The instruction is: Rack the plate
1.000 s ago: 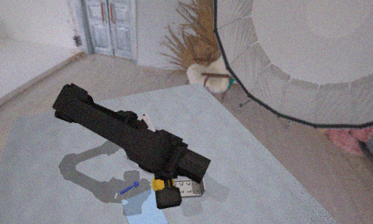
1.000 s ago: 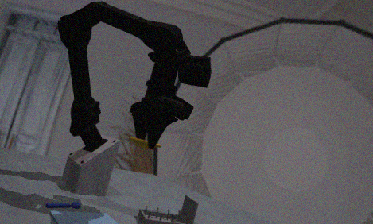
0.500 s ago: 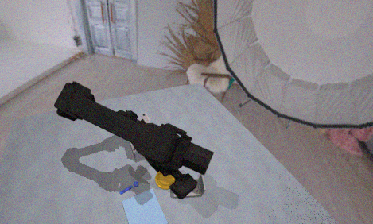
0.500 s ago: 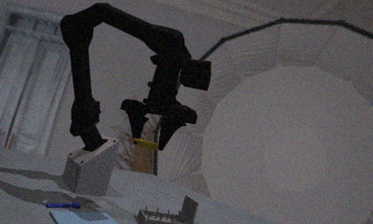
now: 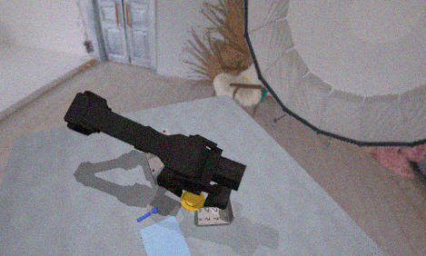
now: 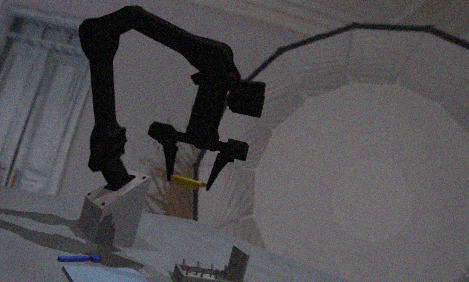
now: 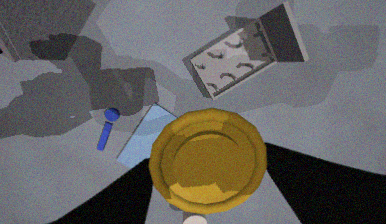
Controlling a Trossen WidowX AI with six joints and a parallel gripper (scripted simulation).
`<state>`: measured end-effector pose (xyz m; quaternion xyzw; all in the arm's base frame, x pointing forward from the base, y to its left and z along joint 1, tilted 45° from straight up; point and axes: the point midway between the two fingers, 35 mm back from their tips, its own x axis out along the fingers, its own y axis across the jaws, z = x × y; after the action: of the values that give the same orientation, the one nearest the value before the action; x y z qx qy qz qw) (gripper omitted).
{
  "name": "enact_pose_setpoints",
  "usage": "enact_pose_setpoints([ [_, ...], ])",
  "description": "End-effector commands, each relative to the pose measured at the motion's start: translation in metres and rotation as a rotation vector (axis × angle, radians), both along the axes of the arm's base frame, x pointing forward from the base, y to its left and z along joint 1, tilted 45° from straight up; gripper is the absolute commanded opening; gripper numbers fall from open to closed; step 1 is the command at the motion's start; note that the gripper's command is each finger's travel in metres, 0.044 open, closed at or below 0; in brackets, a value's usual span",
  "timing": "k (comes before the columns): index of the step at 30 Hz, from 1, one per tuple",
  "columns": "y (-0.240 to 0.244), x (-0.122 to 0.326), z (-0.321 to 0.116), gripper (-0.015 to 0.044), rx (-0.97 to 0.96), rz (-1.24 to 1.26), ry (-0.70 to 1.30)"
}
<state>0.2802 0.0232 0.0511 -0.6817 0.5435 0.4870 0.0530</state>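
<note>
The yellow plate [image 5: 193, 201] [image 6: 188, 181] [image 7: 208, 161] is held by its opposite edges, high above the table and nearly flat, slightly tilted in the exterior view. My gripper [image 6: 189, 183] [image 7: 206, 156] is shut on the plate, one finger at each side. The pale dish rack [image 5: 232, 215] [image 6: 238, 263] [image 7: 284, 36] stands on the table below, with short pegs in rows and a tall dark panel at one end. In the wrist view it lies beyond the plate, at the upper right. The arm partly covers the rack in the top view.
A light blue sheet [image 5: 166, 238] [image 6: 101, 274] [image 7: 142, 137] lies on the table near the rack. A blue stick with a round end [image 5: 145, 216] [image 6: 76, 258] [image 7: 104, 135] lies beside it. A pale round object [image 7: 195, 220] shows at the wrist view's bottom edge. The arm's box-shaped base [image 6: 126, 215] stands behind.
</note>
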Motion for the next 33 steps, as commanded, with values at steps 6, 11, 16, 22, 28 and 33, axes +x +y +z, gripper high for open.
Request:
enact_pose_setpoints([
  [6,0.006,-0.007,-0.008,0.0,0.018,0.215,0.212],
  [11,0.008,-0.01,-0.01,0.0,0.025,0.302,0.294],
  [16,0.007,-0.01,-0.012,0.0,0.039,0.289,0.293],
  [22,-0.006,-0.017,-0.031,0.0,0.16,0.182,0.277],
  [28,-0.017,-0.024,-0.05,0.0,0.275,0.058,0.239],
  [33,-0.025,-0.03,-0.063,0.0,0.366,-0.05,0.197],
])
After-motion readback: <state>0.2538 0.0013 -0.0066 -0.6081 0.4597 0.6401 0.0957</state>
